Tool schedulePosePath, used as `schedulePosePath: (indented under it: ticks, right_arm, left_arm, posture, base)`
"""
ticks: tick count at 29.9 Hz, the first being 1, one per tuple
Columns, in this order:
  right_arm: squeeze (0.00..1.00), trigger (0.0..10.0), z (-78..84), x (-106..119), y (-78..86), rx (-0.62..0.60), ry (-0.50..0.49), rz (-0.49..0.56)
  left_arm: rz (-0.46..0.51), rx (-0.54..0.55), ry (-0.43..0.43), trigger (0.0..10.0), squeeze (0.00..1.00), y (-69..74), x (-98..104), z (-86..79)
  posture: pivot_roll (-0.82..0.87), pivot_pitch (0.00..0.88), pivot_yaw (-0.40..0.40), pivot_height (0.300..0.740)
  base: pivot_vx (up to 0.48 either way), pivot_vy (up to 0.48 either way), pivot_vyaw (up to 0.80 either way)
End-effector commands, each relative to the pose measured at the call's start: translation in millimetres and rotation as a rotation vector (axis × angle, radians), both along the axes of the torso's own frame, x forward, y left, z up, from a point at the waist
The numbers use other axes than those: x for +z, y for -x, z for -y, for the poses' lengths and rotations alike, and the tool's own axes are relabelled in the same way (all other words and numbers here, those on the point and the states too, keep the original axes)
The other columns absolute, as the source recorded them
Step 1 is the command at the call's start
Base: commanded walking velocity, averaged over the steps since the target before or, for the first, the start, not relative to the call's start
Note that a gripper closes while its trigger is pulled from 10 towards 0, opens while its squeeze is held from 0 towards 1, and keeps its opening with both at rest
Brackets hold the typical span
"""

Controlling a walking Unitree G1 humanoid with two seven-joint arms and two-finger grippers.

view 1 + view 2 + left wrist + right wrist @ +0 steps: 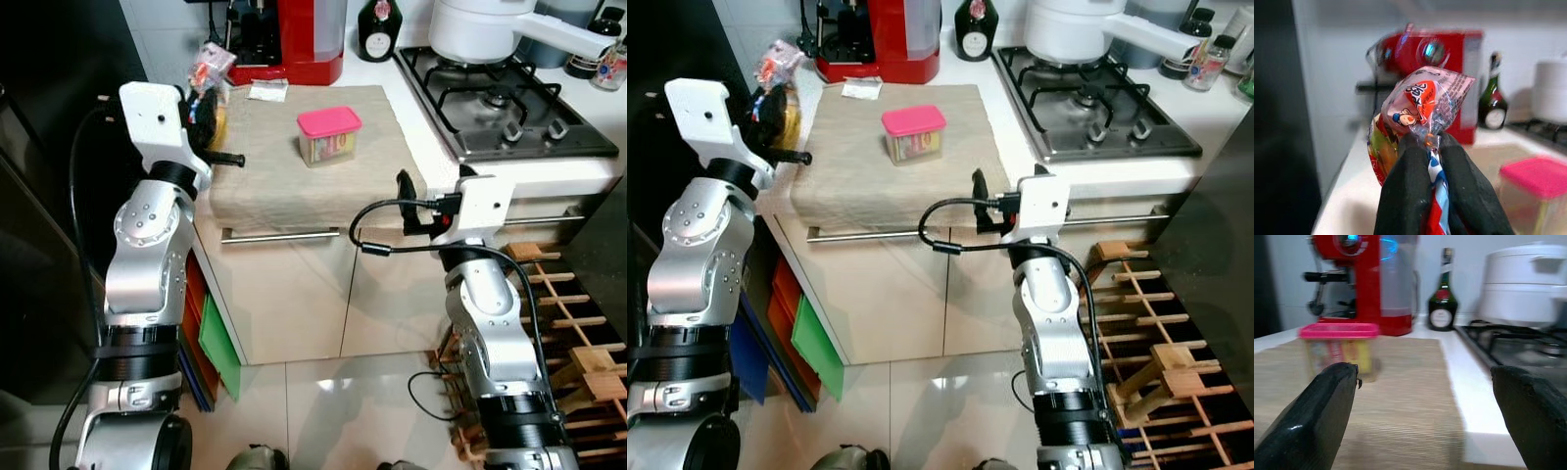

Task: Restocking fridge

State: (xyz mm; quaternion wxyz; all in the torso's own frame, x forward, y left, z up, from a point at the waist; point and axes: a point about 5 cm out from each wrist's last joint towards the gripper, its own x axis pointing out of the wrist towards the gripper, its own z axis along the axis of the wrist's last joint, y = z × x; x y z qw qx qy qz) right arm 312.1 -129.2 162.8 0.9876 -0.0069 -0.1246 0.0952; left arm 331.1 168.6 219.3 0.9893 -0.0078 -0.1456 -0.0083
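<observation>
- Hand (1432, 161) of the left arm is clamped on the twisted neck of a crinkly clear plastic snack bag with red and orange print (1425, 105); the bag's bulk stands out past the fingertips, and its long axis runs on along the line of the two black fingers.
- That bag is held above the left end of the table, over the edge of the beige woven mat (294, 166), with the tall dark fridge front (49, 196) just beside the left arm on its outer side.
- Hand (1422, 406) of the right arm is held with its fingers wide apart and nothing between them, low at the front edge of the white table (1117, 166).
- Straight ahead of the right hand, and a little toward its left finger, a small clear plastic box with a flat pink lid (913, 132) stands upright on the mat, apart from the hand, with bare mat between.
- The box is judged to be nearer the right hand than the left, whose grip is taken up already.
- For the bag, the turn toward the fridge is judged to be the deciding relation: the dark front lies to the outer side of the left hand, away from the table.
</observation>
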Motion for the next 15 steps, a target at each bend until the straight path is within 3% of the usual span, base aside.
schedulePosePath:
  ticks: [1, 8, 15]
  right_arm:
    - [0.26, 10.0, -1.5, 2.6, 0.5, 0.020, -0.007, 0.005]
    - [0.26, 10.0, 14.9, 4.0, 3.1, -0.015, 0.021, 0.019]
    - [0.26, 10.0, 16.0, 8.6, -0.3, -0.022, 0.028, 0.037]
  left_arm:
    - [-0.006, 0.033, 0.003, 10.0, 0.00, 6.1, -5.3, -0.4]
    - [0.134, 0.041, -0.078, 10.0, 0.00, 28.3, 17.0, 9.1]
    - [0.113, 0.042, -0.070, 10.0, 0.00, 27.5, 10.3, 16.8]
  posture:
    - [-0.02, 0.000, 0.051, 0.740]
    - [-0.03, 0.000, 0.005, 0.740]
    - [-0.03, 0.000, -0.002, 0.740]
  base:
    - [0.000, 0.000, 0.00]
    - [0.000, 0.000, 0.00]
    - [-0.034, 0.000, 0.00]
